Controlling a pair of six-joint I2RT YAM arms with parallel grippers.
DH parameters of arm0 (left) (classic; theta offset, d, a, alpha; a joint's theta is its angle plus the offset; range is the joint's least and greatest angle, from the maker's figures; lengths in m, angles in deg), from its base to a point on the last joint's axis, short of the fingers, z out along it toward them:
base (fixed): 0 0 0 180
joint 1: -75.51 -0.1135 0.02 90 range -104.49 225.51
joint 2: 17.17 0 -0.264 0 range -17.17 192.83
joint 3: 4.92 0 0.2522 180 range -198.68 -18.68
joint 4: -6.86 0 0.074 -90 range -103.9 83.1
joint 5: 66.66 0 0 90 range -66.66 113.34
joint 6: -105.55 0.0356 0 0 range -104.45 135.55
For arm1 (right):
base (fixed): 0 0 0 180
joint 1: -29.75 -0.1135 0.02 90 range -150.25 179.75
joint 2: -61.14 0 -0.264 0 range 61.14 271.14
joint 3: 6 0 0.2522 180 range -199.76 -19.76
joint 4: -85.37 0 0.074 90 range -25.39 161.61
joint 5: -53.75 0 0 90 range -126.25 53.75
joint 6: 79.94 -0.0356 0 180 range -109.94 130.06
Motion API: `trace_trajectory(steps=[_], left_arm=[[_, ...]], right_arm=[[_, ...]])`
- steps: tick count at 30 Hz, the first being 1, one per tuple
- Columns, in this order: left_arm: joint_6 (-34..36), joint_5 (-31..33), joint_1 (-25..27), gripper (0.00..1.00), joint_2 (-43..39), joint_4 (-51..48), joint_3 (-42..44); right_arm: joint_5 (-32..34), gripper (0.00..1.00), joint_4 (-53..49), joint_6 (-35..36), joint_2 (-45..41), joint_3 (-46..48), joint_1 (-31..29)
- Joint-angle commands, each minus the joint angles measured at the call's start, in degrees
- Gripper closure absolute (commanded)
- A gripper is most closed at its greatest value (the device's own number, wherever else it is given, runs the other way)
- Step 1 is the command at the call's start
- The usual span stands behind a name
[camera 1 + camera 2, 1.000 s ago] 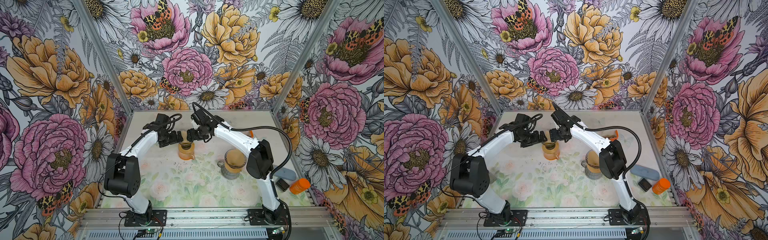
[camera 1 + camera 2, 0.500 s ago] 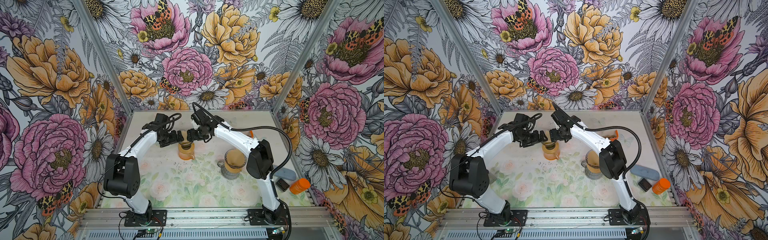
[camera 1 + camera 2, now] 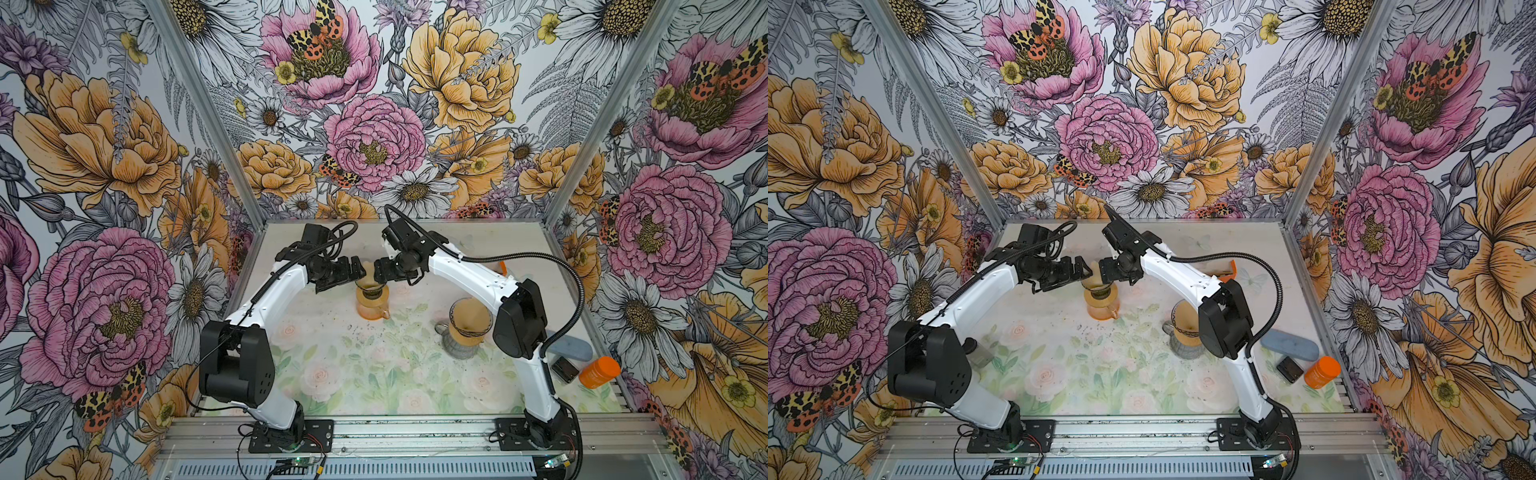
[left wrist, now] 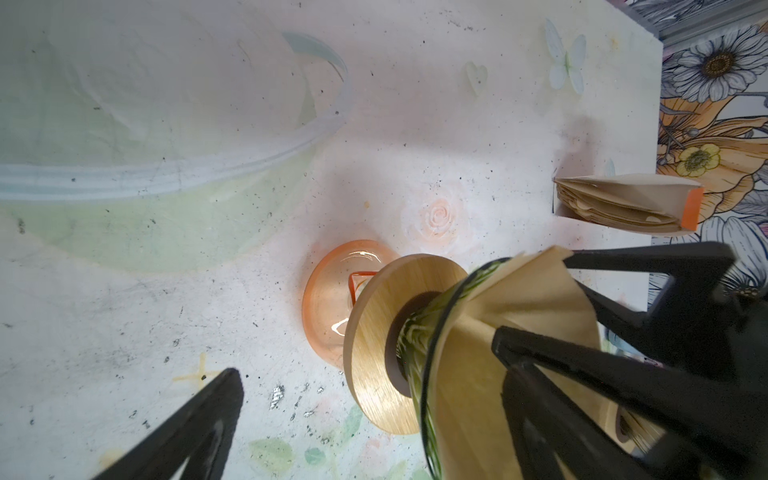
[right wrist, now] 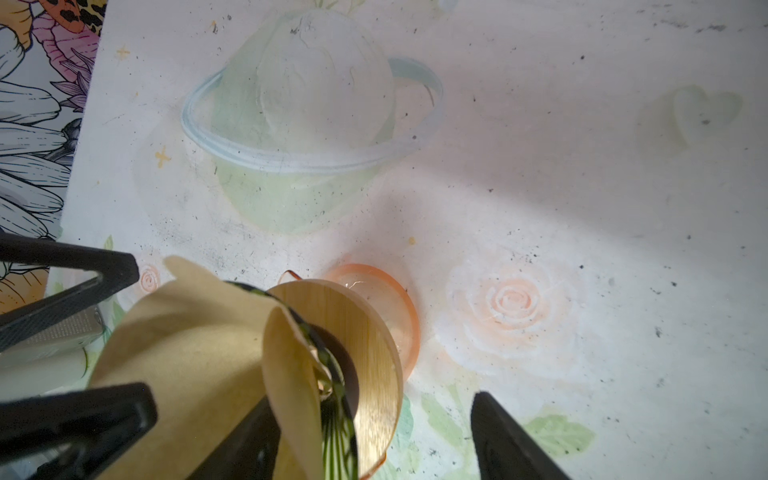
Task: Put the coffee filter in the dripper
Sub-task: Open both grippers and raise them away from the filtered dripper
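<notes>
The table [image 3: 332,374], covered by a pale flower-printed mat, fills the floor of the booth. In both top views, with 12 o'clock at the back wall, the two white arms reach in from 7 and 5 o'clock and meet just short of 12 o'clock from the table's middle.

There an orange glass carafe [image 3: 371,309] stands upright with the dripper [image 4: 419,353], patterned glass on a round wooden collar [image 4: 374,353], seated on its mouth. At 3 o'clock from the middle a second brewer [image 3: 467,328] stands on a grey base, partly behind the right arm. Toward 4 o'clock, well apart from the carafe, lie a blue-grey case [image 3: 571,349], an orange jar [image 3: 598,372] and a small black item [image 3: 564,369]. A holder of spare filters [image 4: 623,203] stands at about 2 o'clock.

The coffee filter [image 4: 519,316], tan paper, sits in the dripper's cone with its upper edge fanned above the glass rim and one side folded inward.

The left gripper [image 3: 356,274] is at 9 o'clock of the dripper, its jaws spread as wide as they go and gripping nothing; one of its fingers [image 4: 199,424] hangs clear over the mat. The right gripper [image 3: 379,272] is at 3 o'clock, jaws also well apart, with one finger [image 5: 507,440] clear outside the collar and the other down by the paper's fold. Whether that inner finger presses the filter I cannot quite tell, but the jaws are not clamped on it.
</notes>
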Motion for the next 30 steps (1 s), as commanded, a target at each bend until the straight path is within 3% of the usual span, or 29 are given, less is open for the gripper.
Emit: trace_trajectory(steps=[1, 13, 30], left_arm=[[0.78, -0.13, -0.52, 0.01, -3.65, 1.52, 1.39], [0.28, 3.78, 2.60, 0.01, -13.45, 8.56, 7.88], [-1.46, 7.04, 4.49, 0.01, -25.15, 18.36, 17.81]], right_arm=[[1.61, 0.26, 0.41, 0.80, -2.86, -0.67, -0.14], [5.35, 0.24, 2.67, 3.15, -8.30, 0.94, -0.14], [10.06, 0.10, 14.18, 5.45, -26.51, 21.36, -0.05]])
